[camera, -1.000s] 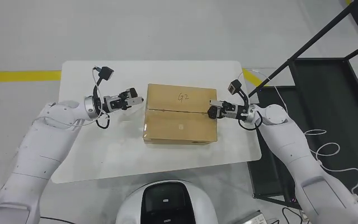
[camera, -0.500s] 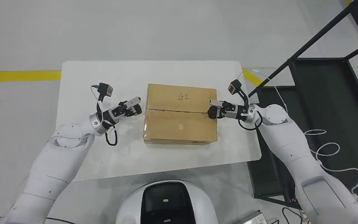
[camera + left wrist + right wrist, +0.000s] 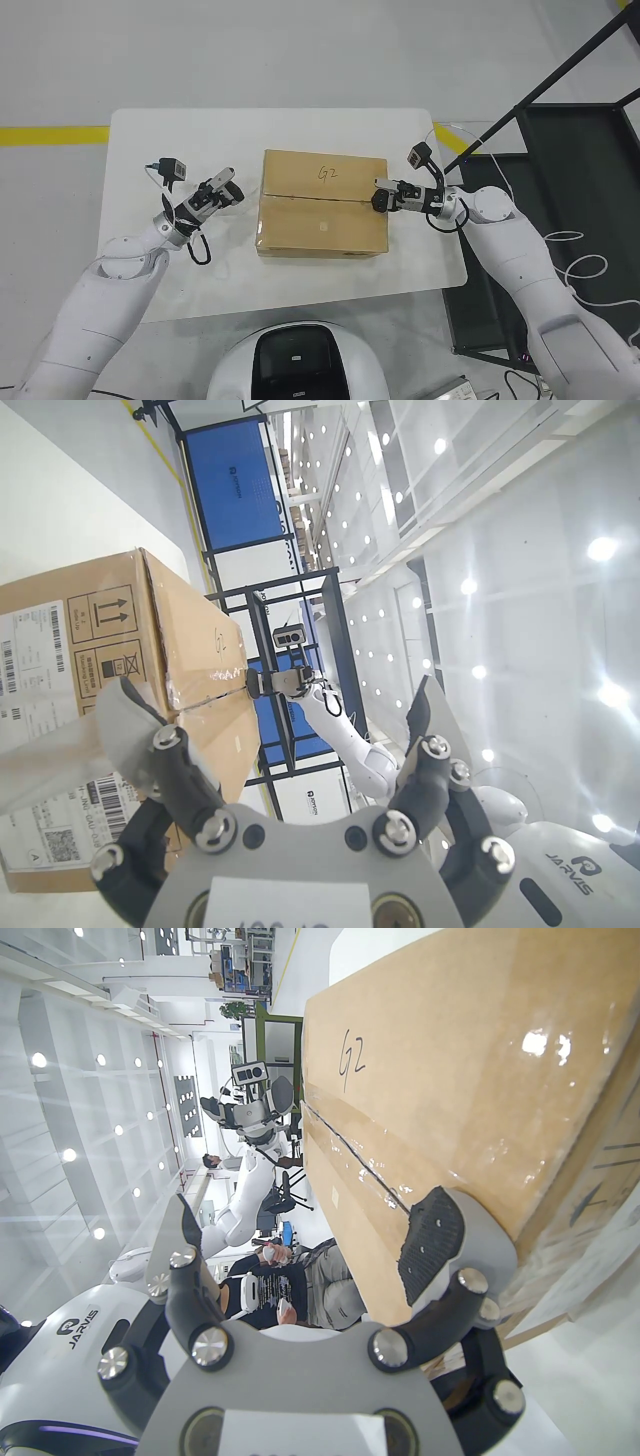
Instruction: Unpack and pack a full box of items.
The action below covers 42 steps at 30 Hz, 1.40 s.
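A closed cardboard box (image 3: pixel 323 203) with a taped seam and a handwritten mark on top lies in the middle of the white table (image 3: pixel 160 140). My left gripper (image 3: pixel 225 187) is open and hangs a short way off the box's left side, touching nothing; its wrist view shows the labelled side of the box (image 3: pixel 100 640) past the left gripper (image 3: pixel 275 720). My right gripper (image 3: pixel 380 197) is open at the box's right end, level with the seam. In the right wrist view one fingertip (image 3: pixel 435 1233) lies against the top edge of the box (image 3: pixel 450 1078) beside the seam.
A dark metal rack (image 3: pixel 570 180) stands just off the table's right edge, behind the right arm. A yellow floor line (image 3: pixel 50 134) runs past the table's left end. Bare table lies in front of and behind the box.
My left gripper has drawn back from the box's left side, to the left and toward the table's front. The right arm and the box have stayed put.
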Each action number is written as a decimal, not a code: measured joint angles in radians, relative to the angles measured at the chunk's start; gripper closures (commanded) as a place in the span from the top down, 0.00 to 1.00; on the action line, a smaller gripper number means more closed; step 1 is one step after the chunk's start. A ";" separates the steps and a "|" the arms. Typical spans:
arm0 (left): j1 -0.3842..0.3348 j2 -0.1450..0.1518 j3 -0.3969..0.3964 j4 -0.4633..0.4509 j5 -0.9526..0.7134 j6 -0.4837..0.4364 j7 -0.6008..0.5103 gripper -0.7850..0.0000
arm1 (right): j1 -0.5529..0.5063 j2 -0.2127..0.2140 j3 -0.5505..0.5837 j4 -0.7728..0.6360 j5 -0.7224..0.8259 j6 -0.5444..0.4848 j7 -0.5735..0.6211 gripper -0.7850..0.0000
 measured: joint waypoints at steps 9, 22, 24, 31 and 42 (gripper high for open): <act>0.013 -0.002 -0.007 -0.011 -0.006 0.007 0.026 1.00 | 0.000 0.000 0.000 0.000 0.000 0.000 0.000 1.00; 0.193 -0.041 0.031 -0.035 0.009 -0.105 0.320 1.00 | 0.000 0.000 0.000 0.000 0.000 0.000 0.000 1.00; 0.198 -0.047 0.036 -0.029 0.009 -0.120 0.341 1.00 | 0.000 0.000 0.000 0.000 0.000 0.000 0.000 1.00; 0.197 -0.048 0.037 -0.027 0.007 -0.121 0.342 1.00 | 0.000 0.000 0.000 0.000 0.000 0.000 0.000 1.00; 0.197 -0.048 0.037 -0.027 0.007 -0.121 0.342 1.00 | 0.000 0.000 0.000 0.000 0.000 0.000 0.000 1.00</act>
